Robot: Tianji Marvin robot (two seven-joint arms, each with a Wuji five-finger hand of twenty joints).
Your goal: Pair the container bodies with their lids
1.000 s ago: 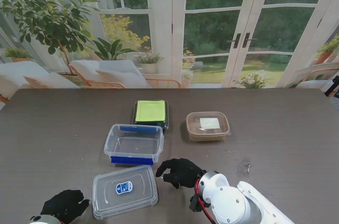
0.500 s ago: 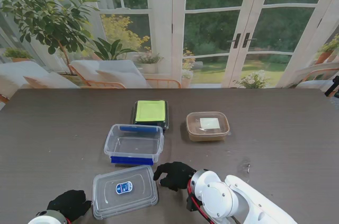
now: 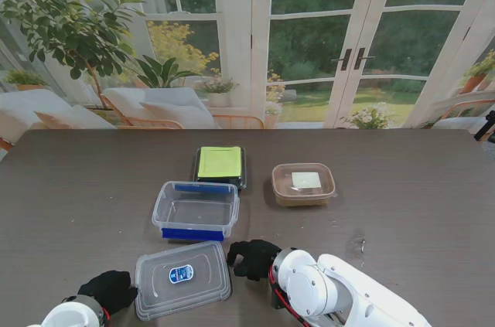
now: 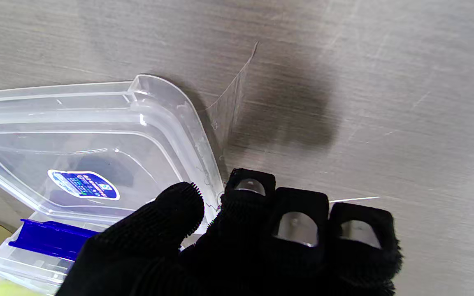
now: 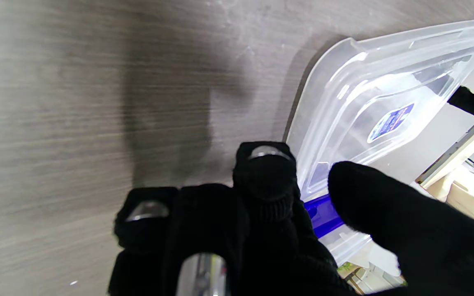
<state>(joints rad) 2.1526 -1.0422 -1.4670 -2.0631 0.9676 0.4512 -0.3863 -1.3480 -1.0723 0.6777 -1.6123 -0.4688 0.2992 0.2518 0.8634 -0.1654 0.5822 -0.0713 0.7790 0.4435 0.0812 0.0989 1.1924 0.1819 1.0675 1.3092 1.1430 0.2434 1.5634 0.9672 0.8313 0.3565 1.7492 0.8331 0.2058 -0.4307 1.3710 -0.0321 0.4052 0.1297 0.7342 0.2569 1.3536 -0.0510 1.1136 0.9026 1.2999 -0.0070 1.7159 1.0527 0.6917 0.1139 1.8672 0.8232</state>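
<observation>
A: Where does the clear lid (image 3: 182,279) sit right now?

B: Flat on the table (image 3: 433,203), just nearer to me than the open clear tub (image 3: 196,210) with the blue clips. Take the lid as the landmark: the left hand (image 3: 112,289) is at its left edge, and the right hand (image 3: 253,257) is at its right edge.

A: What has changed in the last second?

B: Both hands have closed in on the lid. The left one was just short of that edge a second ago and now reaches it. The right hand has come down with its fingertips beside the lid's right corner.

A: Are they gripping it?

B: I judge not yet. In the left wrist view the fingers (image 4: 249,193) are curled with the thumb apart, touching or nearly touching the rim, holding nothing. The right wrist view shows the same: fingers (image 5: 266,164) bent at the rim, thumb spread, nothing clasped.

A: And the other containers?

B: Beyond the lid and tub stand a green-lidded black box (image 3: 220,165) and a brown lidded container (image 3: 303,183), both already closed. So this lid and tub look like the last pair, and a two-sided pinch seems imminent.
</observation>
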